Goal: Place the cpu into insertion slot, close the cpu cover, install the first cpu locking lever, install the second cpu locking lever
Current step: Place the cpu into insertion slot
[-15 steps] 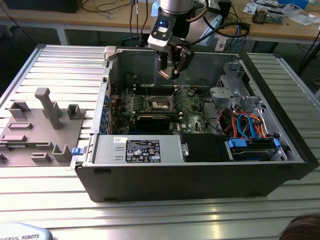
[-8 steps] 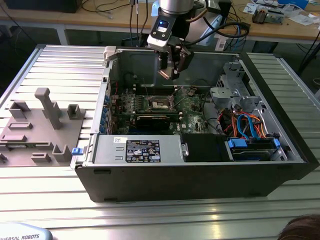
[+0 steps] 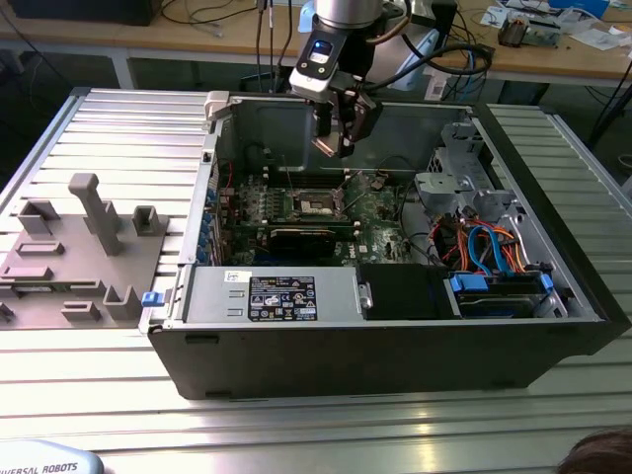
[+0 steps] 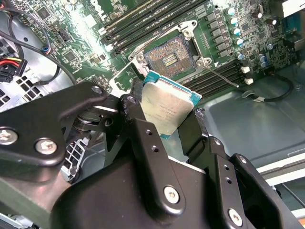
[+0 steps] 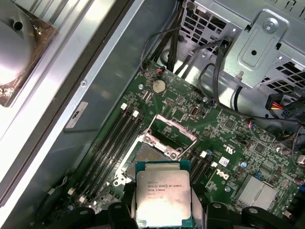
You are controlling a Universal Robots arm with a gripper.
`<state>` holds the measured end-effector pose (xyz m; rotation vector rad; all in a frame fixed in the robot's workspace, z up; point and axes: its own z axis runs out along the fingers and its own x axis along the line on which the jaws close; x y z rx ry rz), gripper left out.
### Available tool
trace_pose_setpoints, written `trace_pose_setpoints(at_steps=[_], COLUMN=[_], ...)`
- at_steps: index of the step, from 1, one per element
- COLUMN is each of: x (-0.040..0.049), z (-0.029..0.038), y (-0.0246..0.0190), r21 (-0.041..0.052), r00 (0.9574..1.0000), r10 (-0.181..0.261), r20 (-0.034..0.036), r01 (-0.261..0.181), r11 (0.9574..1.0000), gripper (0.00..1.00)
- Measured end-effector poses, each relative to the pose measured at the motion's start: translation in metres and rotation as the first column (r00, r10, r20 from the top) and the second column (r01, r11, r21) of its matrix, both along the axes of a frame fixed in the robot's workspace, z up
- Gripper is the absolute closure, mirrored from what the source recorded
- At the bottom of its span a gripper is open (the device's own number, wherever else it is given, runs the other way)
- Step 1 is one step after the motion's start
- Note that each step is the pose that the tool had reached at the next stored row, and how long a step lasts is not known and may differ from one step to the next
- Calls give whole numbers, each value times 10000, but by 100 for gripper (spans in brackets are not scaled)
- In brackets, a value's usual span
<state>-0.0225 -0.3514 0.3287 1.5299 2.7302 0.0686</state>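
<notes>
Eyes on the gripper (image 3: 341,148), up above the open computer case (image 3: 395,355) in the exterior view, over the green board (image 3: 380,212). Clamped tight on the cpu (image 4: 169,107) in the second wrist view, with black fingers (image 4: 138,124) pinching two opposite edges and the silver-grey top facing the camera. Same grip in the first wrist view, with the cpu (image 5: 163,198) sitting square between the tips of the gripper (image 5: 164,212). Held clear in the air, not touching the board. Below it, the insertion slot (image 4: 170,59), bare and uncovered, showing its field of gold contacts. Just beside the slot (image 5: 143,157) in the first wrist view, the cpu cover (image 5: 176,128), swung up and open. Out past the slot, a thin wire lever (image 4: 221,76), lying unlatched across the memory slots (image 4: 228,69). Under the case, a slatted metal tabletop (image 3: 99,395), with a grey fixture block (image 3: 79,257) on the exterior view's left
</notes>
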Motion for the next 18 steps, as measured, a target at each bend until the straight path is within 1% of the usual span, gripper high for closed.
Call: trace_pose_setpoints(at_steps=[18], x=[0], z=[-4], y=[0], r21=[0], r00=[9995], r10=[-320], r20=[0], r01=[320], r11=[9995], gripper=[45])
